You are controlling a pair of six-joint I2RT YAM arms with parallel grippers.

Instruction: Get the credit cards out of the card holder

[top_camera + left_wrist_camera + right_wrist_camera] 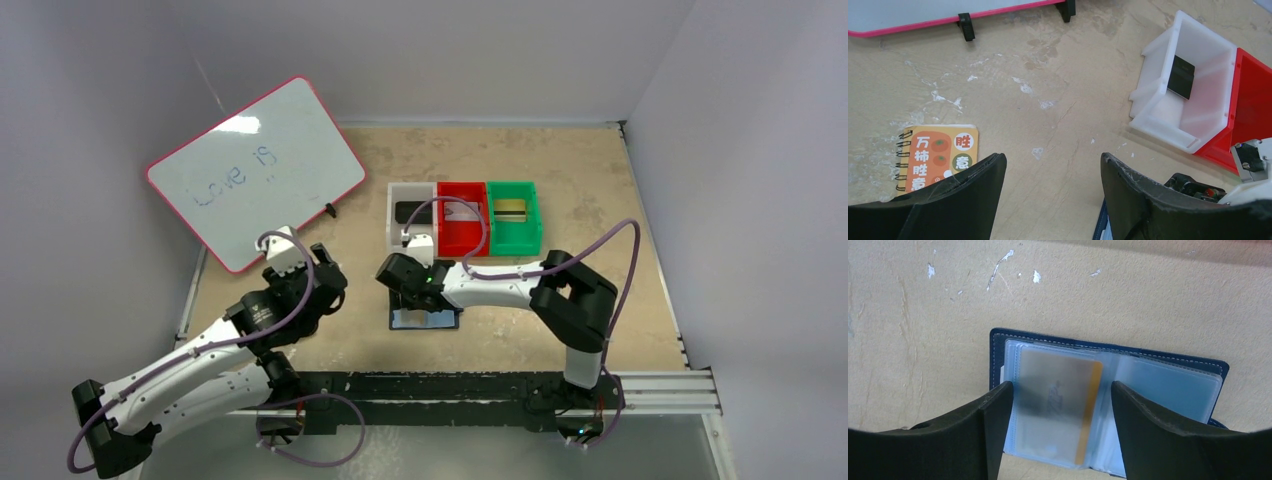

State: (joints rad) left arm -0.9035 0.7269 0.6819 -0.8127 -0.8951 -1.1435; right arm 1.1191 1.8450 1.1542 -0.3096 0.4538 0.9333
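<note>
The navy card holder (pixel 1168 385) lies open on the table, its pale blue clear sleeves facing up. One credit card (pixel 1055 375) with a gold stripe shows through its left sleeve. My right gripper (pixel 1062 390) hovers open just above that sleeve, one finger to either side of the card and nothing between them. From above, the card holder (pixel 425 320) lies under the right gripper (pixel 400 275). My left gripper (pixel 1053 162) is open over bare table to the left, empty, with the holder's edge (pixel 1100 227) beside its right finger.
A white bin (pixel 410 188), red bin (pixel 462 240) and green bin (pixel 515 240) stand in a row behind the holder, each with a card inside; the white bin's (pixel 1158 120) card is black (pixel 1181 76). An orange spiral pad (pixel 938 157) lies left. A whiteboard (pixel 255 170) leans at the back left.
</note>
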